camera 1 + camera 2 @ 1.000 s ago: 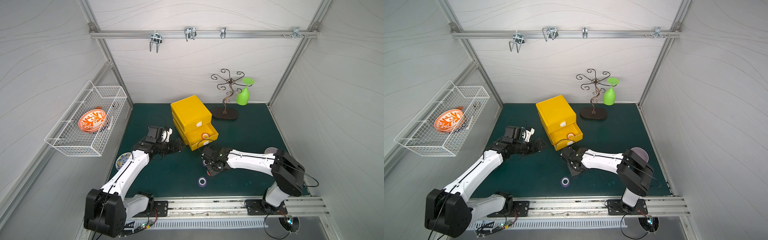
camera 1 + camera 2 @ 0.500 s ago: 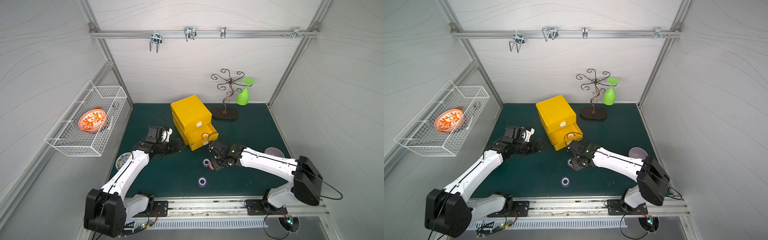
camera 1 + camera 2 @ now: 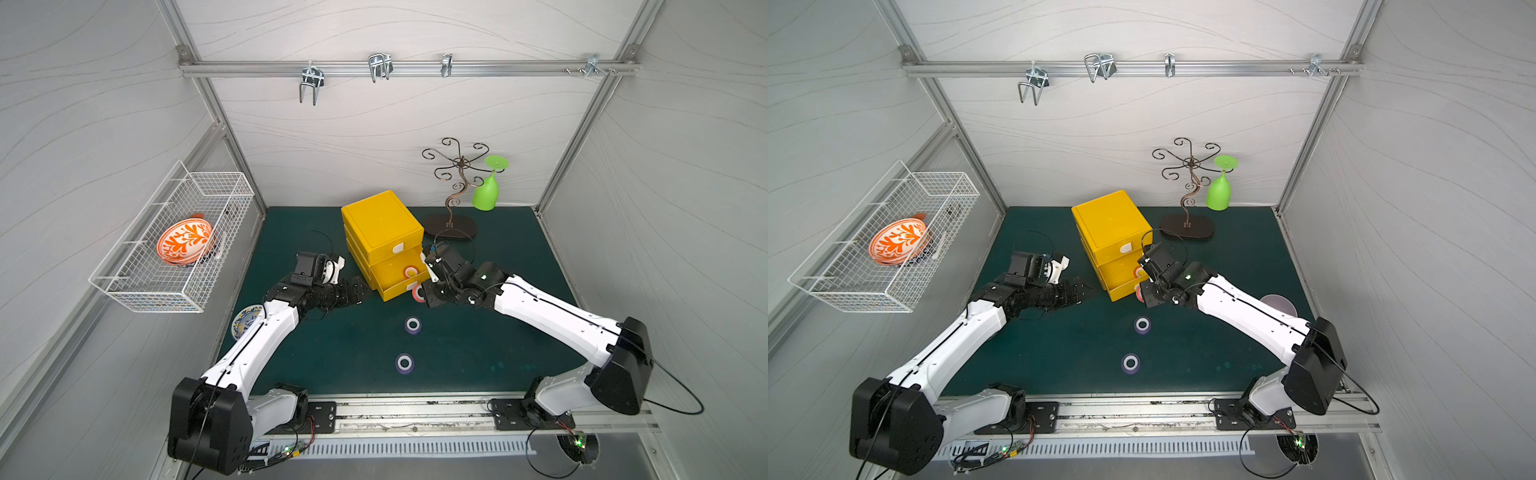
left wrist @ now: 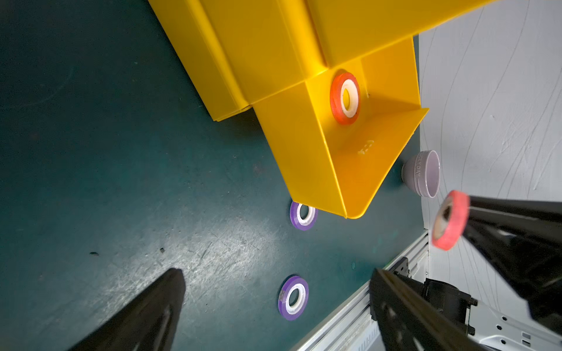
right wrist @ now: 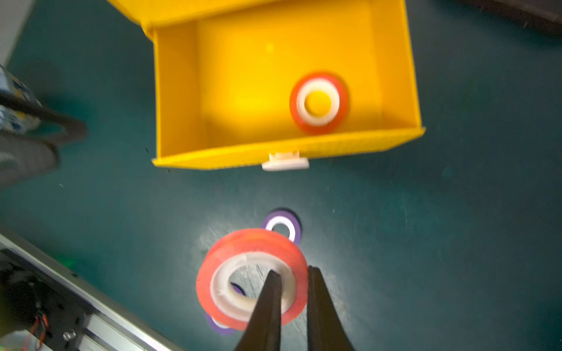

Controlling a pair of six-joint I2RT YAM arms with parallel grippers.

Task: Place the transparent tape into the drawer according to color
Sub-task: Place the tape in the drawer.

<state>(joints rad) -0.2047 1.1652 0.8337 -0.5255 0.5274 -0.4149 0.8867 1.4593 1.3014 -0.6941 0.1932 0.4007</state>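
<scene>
Right end effector point(image 5: 293, 271) is clamping the held red tape roll point(image 5: 252, 240). One finger is passing through the white core and its partner is pressing on the outer band, so the ring's wall is sitting pinched between them. It is holding the roll clear of the worktop point(image 3: 332, 353), roughly on edge as the left wrist camera is showing it.

Nearest the front rail point(image 3: 415, 409), the near purple tape roll point(image 4: 282, 301) is lying flat on the worktop. Just past it, the far purple tape roll point(image 4: 293, 217) is also lying flat, apart from the first. From the left wrist camera the drawer's corner is covering part of it.

Farther in, the held roll is hanging just outside the front wall of the open drawer point(image 5: 182, 91), in front of its white tab handle point(image 5: 286, 162). Left end effector point(image 4: 274, 270) is hanging low just beside that drawer's left side, with its fingers spread wide and nothing between them. Inside the drawer, the second red tape roll point(image 4: 334, 100) is lying flat on the drawer's floor. This drawer is jutting from the yellow box point(image 3: 380, 218) below the shut top drawer point(image 3: 382, 251); which lower tier it is I cannot tell.

To the right of the box, a curly metal stand point(image 3: 451, 226) is standing on the worktop, with an upside-down green glass point(image 3: 485, 195) just beside it.
</scene>
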